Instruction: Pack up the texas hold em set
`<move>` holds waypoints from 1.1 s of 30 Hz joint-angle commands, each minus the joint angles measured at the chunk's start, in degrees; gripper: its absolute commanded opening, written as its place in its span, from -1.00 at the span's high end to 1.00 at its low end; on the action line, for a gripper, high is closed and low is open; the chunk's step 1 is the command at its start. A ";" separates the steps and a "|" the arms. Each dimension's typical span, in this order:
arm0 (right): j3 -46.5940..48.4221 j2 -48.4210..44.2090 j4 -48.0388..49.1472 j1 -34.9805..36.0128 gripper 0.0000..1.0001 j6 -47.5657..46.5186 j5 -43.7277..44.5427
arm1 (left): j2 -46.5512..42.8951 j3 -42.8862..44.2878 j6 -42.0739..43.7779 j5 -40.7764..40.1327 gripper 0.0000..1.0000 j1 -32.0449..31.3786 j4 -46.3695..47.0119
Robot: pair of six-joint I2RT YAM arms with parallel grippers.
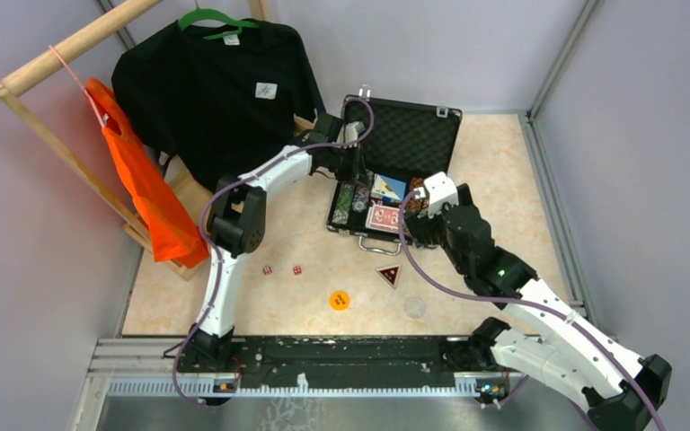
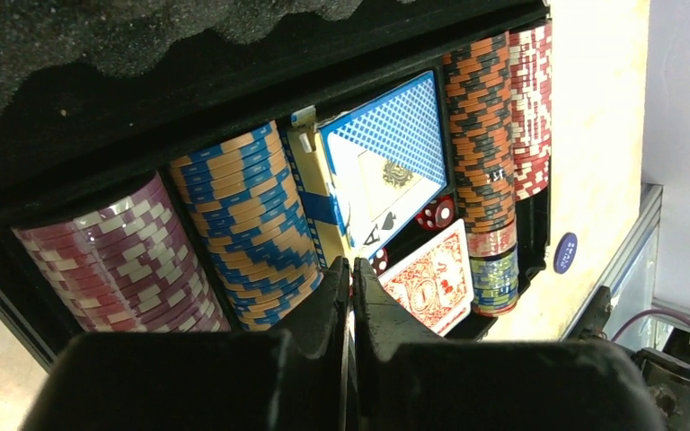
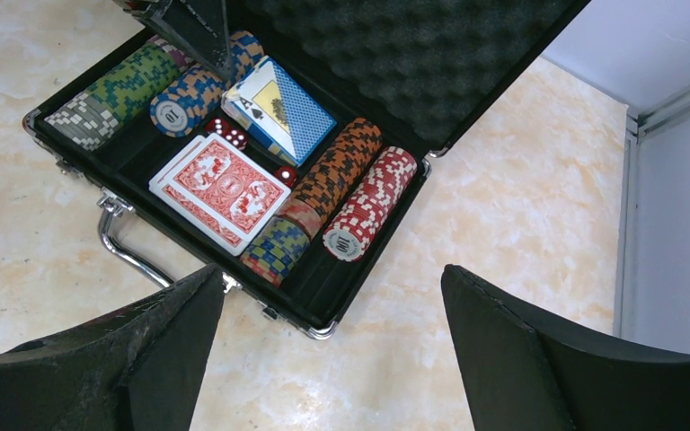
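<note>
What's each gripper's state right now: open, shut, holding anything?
Left gripper: shut, nothing visible between its fingers.
Right gripper: open, empty, above the case.

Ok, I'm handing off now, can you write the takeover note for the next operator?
Left gripper: shut, nothing visible in it, over the open black foam-lined case.
Right gripper: open, empty, over the case's near edge.
Done: striped poker chips, red-backed cards and blue card deck lie in the case.
Left: two red dice, orange round token, dark triangular token and clear round disc lie on the beige table; then shut the lid.
</note>
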 commanded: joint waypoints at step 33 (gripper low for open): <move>-0.30 0.77 2.62 -0.32 -0.79 1.26 0.93 | 5.76 5.85 -0.58 2.10 0.08 -4.49 2.71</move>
